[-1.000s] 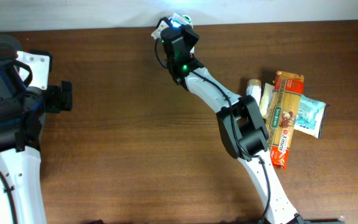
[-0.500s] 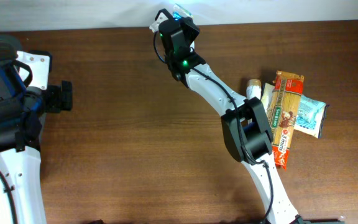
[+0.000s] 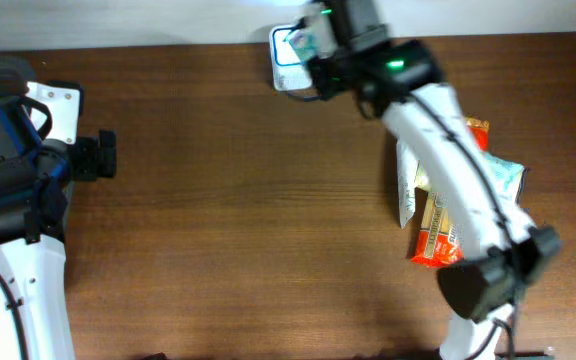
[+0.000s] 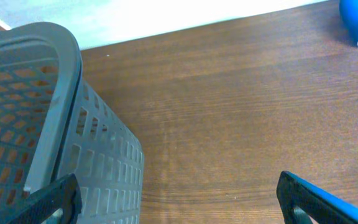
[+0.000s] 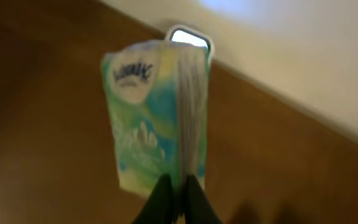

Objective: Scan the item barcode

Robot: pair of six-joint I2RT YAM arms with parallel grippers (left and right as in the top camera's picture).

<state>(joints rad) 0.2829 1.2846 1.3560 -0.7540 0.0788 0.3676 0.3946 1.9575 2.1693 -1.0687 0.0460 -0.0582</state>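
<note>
My right gripper (image 5: 178,198) is shut on the lower edge of a green-and-white packet (image 5: 157,118), which it holds upright, its printed face to the wrist camera. In the overhead view the packet (image 3: 304,40) hangs at the table's far edge, right beside the white scanner (image 3: 286,48). The scanner (image 5: 189,38) shows just behind the packet's top in the right wrist view, which is blurred. No barcode is readable. My left gripper (image 4: 176,202) stands wide open with nothing in it, over bare wood at the far left (image 3: 98,157).
A grey slatted basket (image 4: 36,118) stands close to the left gripper's left finger. At the right lies a pile of groceries: an orange pasta pack (image 3: 436,238), a white packet (image 3: 406,190) and a teal packet (image 3: 504,176). The right arm crosses over this pile.
The right arm has swung, its elbow going right and its wrist shifting right along the far edge with the packet. The scanner, covered before, now shows. The left arm has not moved.
</note>
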